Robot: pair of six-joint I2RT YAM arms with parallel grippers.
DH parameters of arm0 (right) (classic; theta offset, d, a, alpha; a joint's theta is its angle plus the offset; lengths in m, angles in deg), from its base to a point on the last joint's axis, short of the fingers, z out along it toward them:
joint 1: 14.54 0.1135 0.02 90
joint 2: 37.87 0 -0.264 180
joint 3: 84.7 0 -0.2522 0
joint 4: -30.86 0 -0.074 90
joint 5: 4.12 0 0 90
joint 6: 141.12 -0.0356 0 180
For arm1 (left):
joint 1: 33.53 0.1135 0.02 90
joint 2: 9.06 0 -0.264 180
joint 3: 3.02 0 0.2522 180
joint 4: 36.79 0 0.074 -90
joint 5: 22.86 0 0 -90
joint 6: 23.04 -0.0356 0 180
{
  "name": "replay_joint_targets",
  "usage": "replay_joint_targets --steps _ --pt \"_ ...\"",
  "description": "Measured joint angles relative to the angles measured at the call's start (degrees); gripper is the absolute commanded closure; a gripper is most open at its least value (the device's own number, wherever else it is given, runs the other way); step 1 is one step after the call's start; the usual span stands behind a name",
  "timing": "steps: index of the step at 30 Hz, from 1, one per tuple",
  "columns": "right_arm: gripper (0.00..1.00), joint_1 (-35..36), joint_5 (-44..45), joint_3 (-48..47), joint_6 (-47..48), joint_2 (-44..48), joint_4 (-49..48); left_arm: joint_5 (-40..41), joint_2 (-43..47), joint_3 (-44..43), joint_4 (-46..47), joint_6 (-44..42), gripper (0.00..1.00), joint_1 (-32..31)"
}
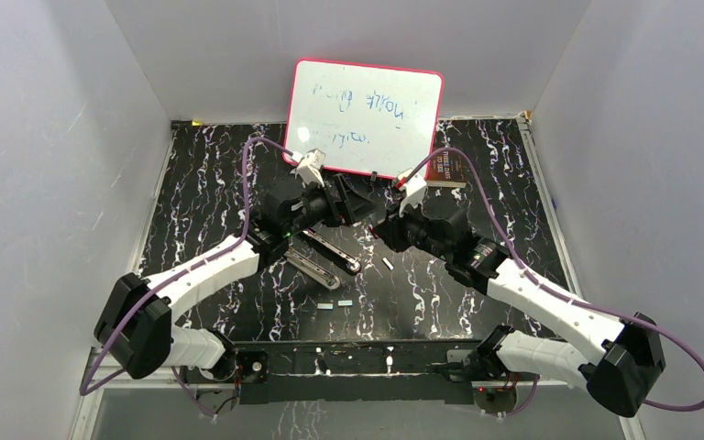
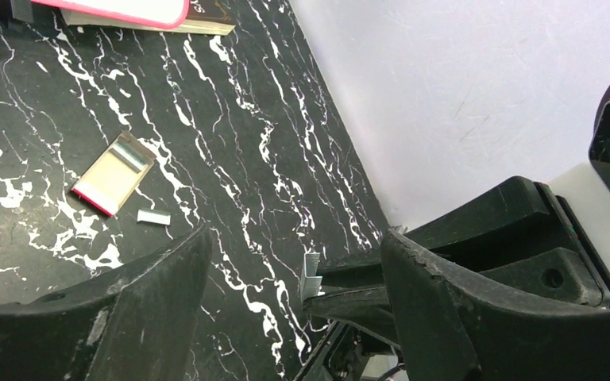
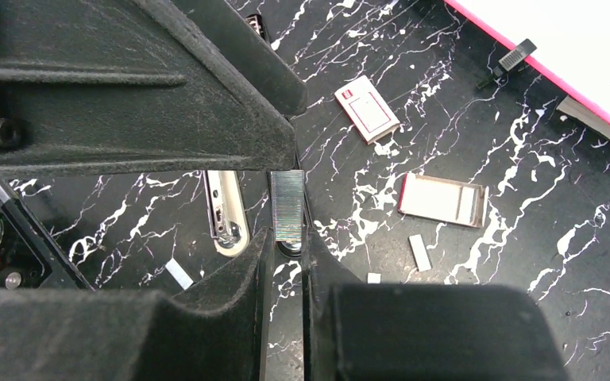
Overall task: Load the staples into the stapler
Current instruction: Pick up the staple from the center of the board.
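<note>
Right end effector [image 3: 287, 222] clamps staples [image 3: 287, 194] over the open stapler [image 1: 323, 259], loading still pending; left end effector [image 2: 294, 242], at its ten o'clock, gapes empty.

Black marbled table [image 1: 202, 183] carries the stapler [image 1: 337, 257], staples [image 1: 327, 305], a white box [image 3: 368, 109].

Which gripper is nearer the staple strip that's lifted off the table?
Right. The right gripper is shut on the staples, pinching them between its fingers; the left gripper is open and faces them from close by, not touching.

Bright, even light; sharp views
</note>
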Motion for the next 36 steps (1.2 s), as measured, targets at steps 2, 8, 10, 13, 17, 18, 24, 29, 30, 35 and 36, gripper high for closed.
replay_joint_targets --steps 2,8,10,13,17,18,24,29,30,35,36 --pt "0.89 0.11 0.0 -0.11 -0.15 -0.02 -0.39 0.02 -0.15 0.0 0.55 0.44 0.31 -0.24" --pt "0.89 0.28 0.48 -0.35 -0.79 -0.04 -1.36 -0.04 -0.96 0.09 2.38 1.42 0.49 -0.9" --pt "0.89 0.28 0.96 -0.35 -1.03 -0.04 -1.68 -0.13 -1.01 0.44 2.99 1.7 0.54 -1.07" --pt "0.89 0.31 1.49 -0.44 -1.4 -0.15 -1.79 -0.26 -1.05 0.76 3.43 2.03 0.61 -1.31" --pt "0.89 0.33 2.43 -0.92 -1.51 -0.72 -1.97 -0.63 -1.2 0.79 4.42 2.32 0.67 -1.46" --pt "0.89 0.35 2.67 -1.05 -1.55 -0.92 -2.05 -0.79 -1.29 0.79 4.68 2.32 0.68 -1.49" --pt "0.89 0.35 3.5 -1.31 -1.75 -1.22 -2.19 -1.57 -1.9 0.87 5.14 2.51 0.74 -1.53" --pt "0.88 0.42 4.13 -1.31 -1.9 -1.22 -2.27 -1.95 -1.9 0.9 5.66 2.78 0.84 -1.79" --pt "0.88 0.44 4.17 -1.31 -1.92 -1.22 -2.29 -1.9 -1.9 0.92 5.73 2.78 0.87 -1.84" --pt "0.85 0.5 4.52 -1.31 -1.9 -1.22 -2.32 -1.75 -2.36 1.05 5.99 2.73 0.96 -1.77" --pt "0.83 0.5 4.61 -1.31 -1.9 -1.22 -2.25 -1.73 -2.45 1.05 6.03 2.73 0.97 -1.77"
